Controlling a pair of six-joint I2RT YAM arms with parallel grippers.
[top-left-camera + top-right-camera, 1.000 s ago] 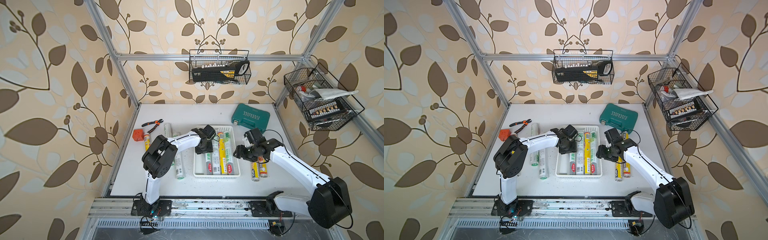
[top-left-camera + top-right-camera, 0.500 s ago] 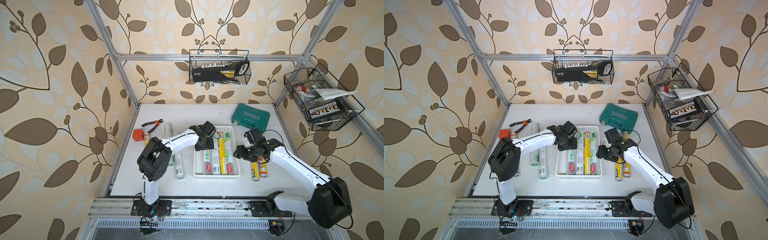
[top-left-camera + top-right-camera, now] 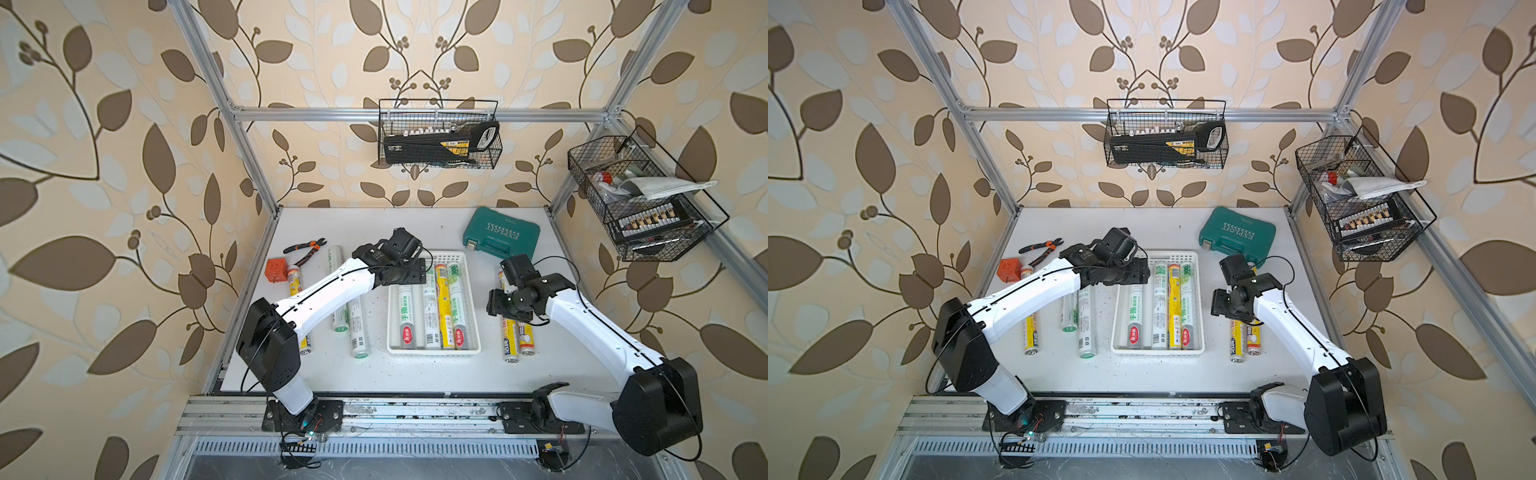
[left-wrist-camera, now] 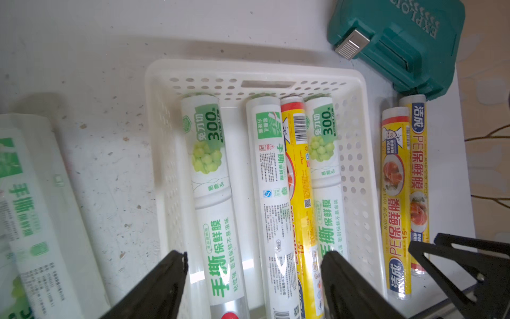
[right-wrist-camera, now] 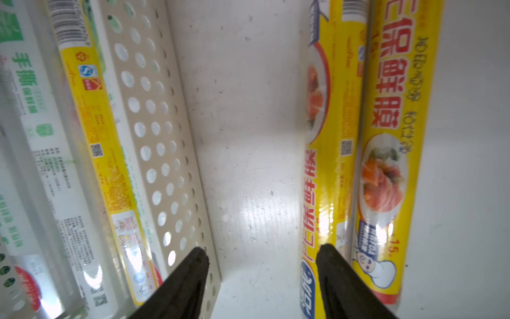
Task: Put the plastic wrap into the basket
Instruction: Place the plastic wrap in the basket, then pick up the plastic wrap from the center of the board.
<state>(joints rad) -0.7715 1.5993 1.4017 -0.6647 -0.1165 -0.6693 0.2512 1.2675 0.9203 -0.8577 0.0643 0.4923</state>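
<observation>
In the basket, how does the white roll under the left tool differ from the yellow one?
The white plastic-wrap roll has green lettering; the yellow plastic-wrap roll carries a red band and barcode. The white roll lies apart from its neighbour; the yellow roll touches a roll on each side. Both lie lengthwise in the white perforated plastic basket.

The rolls (image 4: pixel 212 179) look glossy, the perforated plastic basket (image 4: pixel 248 67) matt

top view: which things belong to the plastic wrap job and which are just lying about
Job:
white basket
rolls inside
loose rolls by left arm
loose rolls by right arm

Lying about:
teal case
pliers
orange cube
wire baskets
</observation>
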